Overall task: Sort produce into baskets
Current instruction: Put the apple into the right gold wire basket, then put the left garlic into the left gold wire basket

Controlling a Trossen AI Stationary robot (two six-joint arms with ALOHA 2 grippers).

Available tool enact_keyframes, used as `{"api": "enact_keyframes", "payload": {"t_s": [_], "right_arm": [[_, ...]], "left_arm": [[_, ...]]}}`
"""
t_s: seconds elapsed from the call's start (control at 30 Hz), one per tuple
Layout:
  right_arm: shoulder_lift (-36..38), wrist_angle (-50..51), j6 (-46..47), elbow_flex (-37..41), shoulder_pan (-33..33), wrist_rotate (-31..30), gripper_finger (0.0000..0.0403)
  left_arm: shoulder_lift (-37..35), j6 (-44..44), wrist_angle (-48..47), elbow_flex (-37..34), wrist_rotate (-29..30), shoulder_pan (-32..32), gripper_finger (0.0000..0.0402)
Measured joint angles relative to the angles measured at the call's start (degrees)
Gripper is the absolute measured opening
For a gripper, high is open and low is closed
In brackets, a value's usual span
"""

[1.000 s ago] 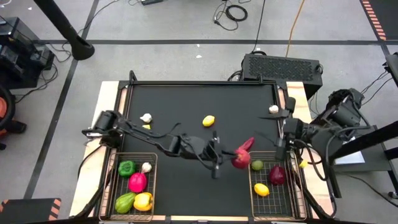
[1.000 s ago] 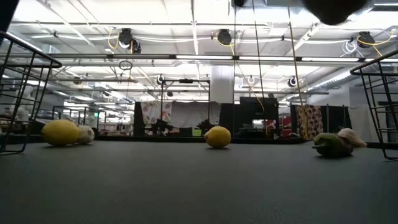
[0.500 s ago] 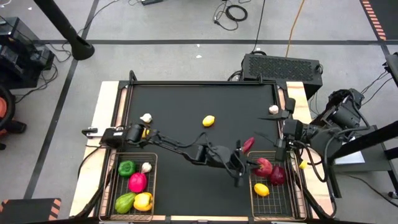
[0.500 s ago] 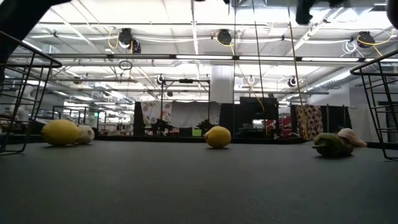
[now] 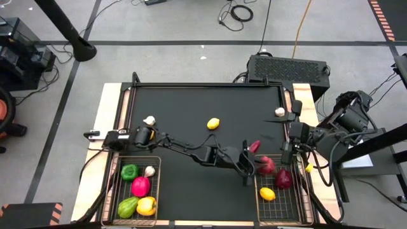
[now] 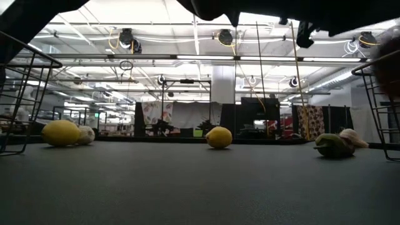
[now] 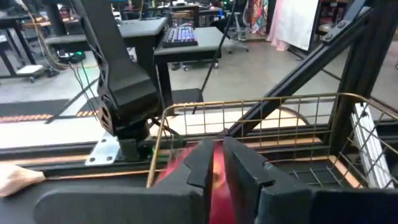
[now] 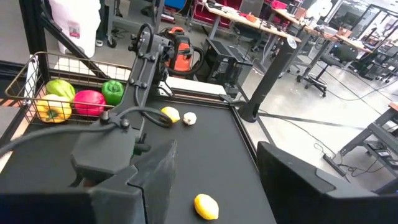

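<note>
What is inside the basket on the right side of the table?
The right basket holds a yellow lemon and a dark red apple. The left gripper brings a pink-red piece over its rim, hiding anything beneath.

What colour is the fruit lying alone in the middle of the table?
Yellow: it is a lemon, seen best in the high view.

Left gripper (image 5: 257, 166) holding red apple (image 5: 266, 165), over right basket (image 5: 277, 207)

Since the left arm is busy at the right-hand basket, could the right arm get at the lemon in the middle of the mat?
Probably yes: the right hand stands open and empty, and bare mat lies between it and the lemon.
</note>
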State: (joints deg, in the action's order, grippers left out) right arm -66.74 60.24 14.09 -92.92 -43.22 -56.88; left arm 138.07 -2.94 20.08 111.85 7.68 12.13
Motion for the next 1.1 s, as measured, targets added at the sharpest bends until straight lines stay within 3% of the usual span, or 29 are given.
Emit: {"api": "enact_keyframes", "payload": {"t_s": [0.3,0.5,0.67,0.93,1.1], "right_arm": [[0.0,1.9,1.1,0.0,0.0,0.0,0.0212],[0.0,9.6,10.7,1.0,0.0,0.2,0.0212],[0.0,12.6,16.7,6.4,0.0,0.3,0.0212],[-0.1,6.5,16.6,16.4,0.0,-2.8,0.0212],[-0.1,5.5,15.7,20.4,0.4,-9.5,0.0212]], "left_arm": [[0.2,1.8,-0.6,0.0,0.1,-1.0,0.0109],[-4.5,-0.3,-9.2,0.0,2.6,0.0,0.0132],[-12.5,2.7,-31.3,0.0,13.2,0.7,0.0132],[-24.0,12.4,-75.1,0.0,34.1,-0.7,0.0132],[-28.5,22.0,-100.6,-0.1,38.1,-4.2,0.0132]]}}
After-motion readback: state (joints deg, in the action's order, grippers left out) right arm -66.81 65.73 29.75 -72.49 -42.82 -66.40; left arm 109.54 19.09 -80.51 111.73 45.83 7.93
